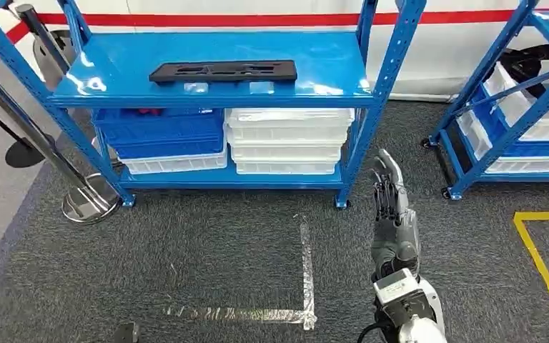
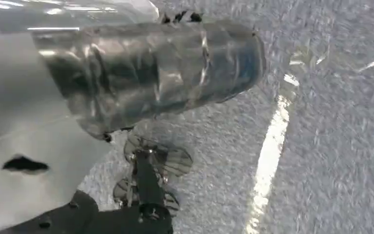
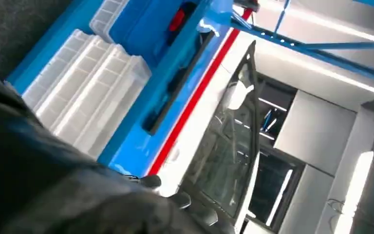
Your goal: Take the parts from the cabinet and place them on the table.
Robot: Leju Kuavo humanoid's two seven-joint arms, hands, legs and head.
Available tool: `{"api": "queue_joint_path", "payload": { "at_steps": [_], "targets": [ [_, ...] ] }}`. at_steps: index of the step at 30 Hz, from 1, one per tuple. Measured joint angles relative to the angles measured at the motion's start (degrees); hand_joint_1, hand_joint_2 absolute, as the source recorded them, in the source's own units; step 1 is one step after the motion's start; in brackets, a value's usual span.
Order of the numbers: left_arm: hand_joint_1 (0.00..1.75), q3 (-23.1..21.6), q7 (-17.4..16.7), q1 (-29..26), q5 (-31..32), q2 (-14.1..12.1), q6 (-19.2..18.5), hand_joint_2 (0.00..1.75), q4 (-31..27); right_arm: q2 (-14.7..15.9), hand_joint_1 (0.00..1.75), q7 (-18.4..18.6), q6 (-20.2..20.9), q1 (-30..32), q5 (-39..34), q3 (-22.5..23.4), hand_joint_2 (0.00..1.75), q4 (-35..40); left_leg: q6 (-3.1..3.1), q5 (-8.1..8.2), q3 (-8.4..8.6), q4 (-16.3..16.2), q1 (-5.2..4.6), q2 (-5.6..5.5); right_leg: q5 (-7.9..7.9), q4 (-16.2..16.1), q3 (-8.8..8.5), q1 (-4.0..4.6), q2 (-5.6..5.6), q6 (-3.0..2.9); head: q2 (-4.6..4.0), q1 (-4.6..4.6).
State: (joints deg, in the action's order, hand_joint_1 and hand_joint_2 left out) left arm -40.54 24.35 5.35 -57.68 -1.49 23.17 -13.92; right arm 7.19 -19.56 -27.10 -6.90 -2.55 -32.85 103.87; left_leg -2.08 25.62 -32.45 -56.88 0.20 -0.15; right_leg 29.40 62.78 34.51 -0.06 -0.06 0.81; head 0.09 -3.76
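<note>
Part [image 1: 223, 71]: black, flat on rack's [image 1: 207, 89] top shelf, at eleven o'clock from right hand [image 1: 393, 214]. Hand raised, fingers straight, holding nothing, presumably readying to reach. Left hand's [image 2: 146, 73] state: cannot tell.

Dark grey carpet [image 1: 207, 243] carries silver tape lines [image 1: 305, 271] and yellow tape [image 1: 540, 257]; a white wall [image 1: 443, 50] has a red stripe [image 1: 207, 18].

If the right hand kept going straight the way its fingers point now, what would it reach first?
Probably the stacked white bins on the blue rack's lower shelf. The right hand points forward over bare carpet toward them, though depth is unclear.
</note>
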Motion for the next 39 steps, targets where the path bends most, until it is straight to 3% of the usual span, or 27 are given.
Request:
{"api": "queue_joint_path", "payload": {
  "at_steps": [2, 3, 4, 5, 7, 8, 9, 12, 14, 15, 17, 18, 19, 20, 21, 23, 25, 27, 29, 30, 31, 33, 34, 36, 38, 39],
  "targets": [
    [0.00, -0.22, 0.04, 0.12, -0.15, 0.00, -0.02, 0.00, 0.00, 0.07, 0.00, 0.00, 0.20, 0.03, -0.51, 0.00, 0.00, -0.24, -0.23, 0.03, -0.05, -0.08, 0.01, -0.02, 3.60, 8.48, 4.34, -0.32, 0.00, 0.45, 0.00, -0.07],
    [0.00, -0.33, 0.22, 0.10, -0.50, 0.00, -0.24, 0.00, 0.00, 0.07, 0.00, 0.00, 0.54, 0.13, -0.92, -0.02, 0.00, -0.46, -0.22, 0.13, -0.06, -0.15, 0.00, -0.03, 4.50, 12.10, 6.42, -0.51, 0.00, 0.66, 0.00, -0.04],
    [0.00, -0.33, 0.39, 0.03, -0.59, 0.00, -0.44, 0.00, 0.00, 0.07, 0.00, -0.09, 0.96, 0.13, -1.16, -0.07, 0.00, -0.68, -0.20, 0.29, -0.02, -0.25, 0.00, -0.08, 3.93, 13.12, 7.34, -0.63, -0.02, 0.80, 0.00, -0.09],
    [0.00, -0.35, 0.39, 0.03, -0.94, 0.00, -0.74, 0.00, 0.00, 0.07, 0.00, -0.31, 1.35, 0.02, -1.18, -0.20, 0.00, -0.96, -0.10, 0.49, 0.10, -0.43, 0.05, -0.17, 1.84, 11.19, 6.71, -0.80, -0.03, 0.93, 0.00, 0.00],
    [0.00, -0.35, -0.04, 0.06, -1.11, 0.13, -1.20, 0.00, 0.00, 0.07, 0.00, -0.48, 1.93, -0.48, -0.94, -0.57, 0.00, -1.51, 0.19, 1.04, 0.35, -0.95, 0.15, -0.33, -3.43, 2.41, 2.89, -1.08, -0.04, 0.96, 0.00, 0.00],
    [0.00, -0.37, -0.33, 0.06, -1.14, 0.15, -1.27, 0.00, 0.00, 0.07, 0.00, -0.52, 1.99, -0.77, -0.66, -0.81, 0.00, -1.73, 0.43, 1.41, 0.33, -1.33, 0.18, -0.35, -4.68, -1.94, 1.18, -1.10, -0.02, 0.77, 0.00, 0.00],
    [0.00, -0.37, -0.63, 0.14, -1.16, 0.15, -1.34, 0.00, 0.00, 0.04, 0.00, -0.52, 2.03, -1.03, -0.55, -1.03, 0.00, -1.93, 0.92, 1.74, -0.07, -1.78, -0.19, -0.38, -3.53, -2.90, 0.43, -0.68, 0.05, 0.56, 0.00, 0.02],
    [0.00, -0.46, -1.20, 0.10, -1.11, 0.13, -1.38, 0.00, 0.02, -0.02, 0.00, -0.52, 1.99, -1.14, -0.09, -1.36, 0.00, -2.41, 1.70, 1.60, -0.14, -1.51, 0.06, -0.39, -3.66, -2.87, 0.53, -0.42, 0.12, -0.33, 0.00, -0.04],
    [0.00, -0.53, -1.64, 0.18, -1.07, 0.04, -1.40, 0.00, 0.02, -0.13, 0.00, -0.42, 1.95, -1.43, 0.35, -1.64, 0.00, -2.64, 2.36, 2.35, -0.31, -2.07, 0.20, -0.32, -3.93, -3.56, 0.02, -1.00, -0.01, -1.01, 0.00, -0.07],
    [0.00, -0.64, -1.88, 0.18, -1.05, 0.07, -1.44, 0.00, 0.02, -0.20, 0.00, -0.40, 1.93, -1.66, 0.50, -1.77, 0.00, -2.73, 2.69, 3.72, -1.28, -4.37, 0.20, -0.21, -3.81, -3.66, -0.15, -1.03, -0.04, -1.21, 0.00, -0.44],
    [0.00, -0.74, -2.41, 0.26, -1.09, 0.07, -1.64, 0.00, 0.04, -0.39, 0.00, -0.15, 1.88, -1.75, 0.72, -2.08, 0.00, -2.95, 3.13, 7.27, -5.64, -12.52, 0.44, -0.20, -3.68, -3.65, -0.22, -0.94, -0.20, -1.52, 0.00, -0.50],
    [0.00, -0.74, -2.60, 0.18, -1.16, 0.05, -1.84, 0.00, 0.07, -0.42, 0.00, 0.00, 1.79, -1.70, 1.07, -2.23, 0.00, -3.10, 3.31, 8.27, -7.91, -16.45, 0.46, -0.19, -3.58, -3.64, -0.25, -0.89, -0.23, -1.66, 0.00, -0.50],
    [0.00, -0.74, -2.78, 0.09, -1.38, -0.02, -2.03, 0.00, 0.13, -0.61, 0.00, 0.00, 1.73, -1.69, 1.29, -2.45, 0.00, -3.30, 3.42, 7.86, -8.87, -17.71, 0.48, -0.19, -3.48, -3.63, -0.36, -0.89, -0.21, -1.75, 0.00, -0.55],
    [0.00, -0.74, -2.99, 0.03, -1.49, -0.17, -2.29, 0.00, 0.18, -0.83, 0.00, -0.06, 1.68, -1.72, 1.42, -2.71, 0.00, -3.50, 3.46, 6.26, -8.66, -16.56, 0.53, -0.19, -3.37, -3.63, -0.52, -0.91, -0.11, -1.77, 0.00, -0.50],
    [0.00, -0.74, -3.24, -0.05, -1.49, -0.46, -2.38, 0.00, 0.24, -1.20, 0.00, -0.18, 1.51, -1.73, 1.68, -2.97, 0.00, -3.72, 3.39, 3.83, -7.37, -13.36, 0.55, -0.18, -3.24, -3.63, -0.75, -0.95, -0.01, -1.73, 0.00, -0.59],
    [0.00, -0.77, -3.61, 0.08, -1.42, -0.92, -2.82, 0.00, 0.37, -1.84, 0.00, -0.02, 0.94, -1.91, 2.99, -3.43, 0.00, -4.13, 2.98, -1.16, -3.31, -4.12, 0.54, -0.14, -2.88, -3.63, -1.30, -0.98, 0.06, -1.33, 0.00, -0.59],
    [0.00, -0.92, -3.67, 0.29, -1.42, -1.09, -3.11, 0.00, 0.44, -1.86, 0.00, 0.39, 0.72, -2.42, 3.93, -3.83, 0.00, -4.31, 2.35, 0.01, -2.11, -1.54, 0.03, -0.26, -2.60, -3.36, -1.05, -0.60, 0.04, -0.75, 0.00, -0.53],
    [0.00, -1.05, -3.76, 0.21, -1.40, -1.24, -3.28, 0.00, 0.44, -1.88, 0.00, 0.79, 0.72, -2.73, 4.59, -4.15, 0.00, -4.53, 1.81, 0.08, -2.28, -1.95, -0.13, -0.32, -2.78, -3.86, -1.20, -0.70, -0.04, -0.15, 0.00, -0.48],
    [0.00, -1.05, -3.67, 0.00, -1.38, -1.27, -3.37, 0.00, 0.46, -1.86, 0.00, 1.29, 0.72, -2.91, 5.24, -4.15, 0.00, -4.50, 1.01, -0.37, -1.61, -0.97, 0.48, -0.28, -2.21, -3.52, -1.15, -0.74, 0.01, 0.50, 0.00, -0.37],
    [0.00, -1.05, -3.58, 0.04, -1.33, -1.27, -3.41, 0.00, 0.46, -1.86, 0.00, 1.31, 0.72, -3.06, 5.44, -4.15, 0.00, -4.50, 0.81, -0.35, -1.43, -0.88, 0.45, -0.29, -1.00, -1.62, -0.52, -0.73, -0.01, 0.69, 0.00, -0.28],
    [0.00, -1.05, -3.58, 0.10, -1.27, -1.27, -3.46, 0.00, 0.46, -1.86, 0.00, 1.36, 0.72, -3.17, 5.46, -4.15, 0.00, -4.50, 0.30, -0.27, -1.42, -0.89, 0.44, -0.25, 1.02, 2.12, 1.33, -0.66, 0.02, 0.78, 0.00, -0.09],
    [0.00, -1.07, -3.58, 0.11, -1.20, -1.27, -3.45, 0.00, 0.46, -1.86, 0.00, 1.49, 0.70, -3.02, 5.46, -4.15, 0.00, -4.53, 0.09, -0.12, -1.42, -0.94, 0.34, -0.20, 4.48, 11.29, 6.13, -0.67, 0.01, 1.04, 0.00, -0.11],
    [0.00, -1.12, -3.58, 0.08, -1.22, -1.31, -3.46, 0.00, 0.46, -1.86, 0.00, 1.57, 0.70, -3.02, 5.46, -4.15, 0.00, -4.55, 0.01, -0.04, -1.42, -1.01, 0.32, -0.21, 4.53, 13.48, 7.54, -0.69, 0.01, 1.09, 0.00, -0.13],
    [0.00, -1.18, -3.56, 0.08, -1.16, -1.35, -3.46, 0.00, 0.48, -1.75, 0.00, 1.81, 0.59, -3.04, 5.46, -4.15, 0.00, -4.70, 0.02, 0.22, -1.23, -1.21, 0.31, -0.31, 1.26, 10.34, 6.50, -0.70, 0.00, 1.00, 0.00, -0.09],
    [0.00, -1.33, -3.28, 0.08, -0.59, -1.33, -3.46, 0.00, 0.48, -1.75, 0.00, 2.32, -0.22, -3.04, 6.07, -4.15, 0.00, -4.64, 0.27, 0.72, -0.89, -1.62, 0.31, -0.41, -4.14, 0.24, 1.89, -0.67, 0.00, 0.49, 0.00, -0.09],
    [0.00, -1.47, -3.08, 0.08, -0.37, -1.29, -3.46, 0.00, 0.48, -1.62, 0.00, 2.40, -0.44, -3.05, 6.12, -4.15, 0.00, -4.63, 0.50, 0.95, -0.96, -1.80, 0.18, -0.45, -3.84, -2.15, 0.88, -0.46, 0.07, 0.13, 0.00, -0.11]
  ]
}}
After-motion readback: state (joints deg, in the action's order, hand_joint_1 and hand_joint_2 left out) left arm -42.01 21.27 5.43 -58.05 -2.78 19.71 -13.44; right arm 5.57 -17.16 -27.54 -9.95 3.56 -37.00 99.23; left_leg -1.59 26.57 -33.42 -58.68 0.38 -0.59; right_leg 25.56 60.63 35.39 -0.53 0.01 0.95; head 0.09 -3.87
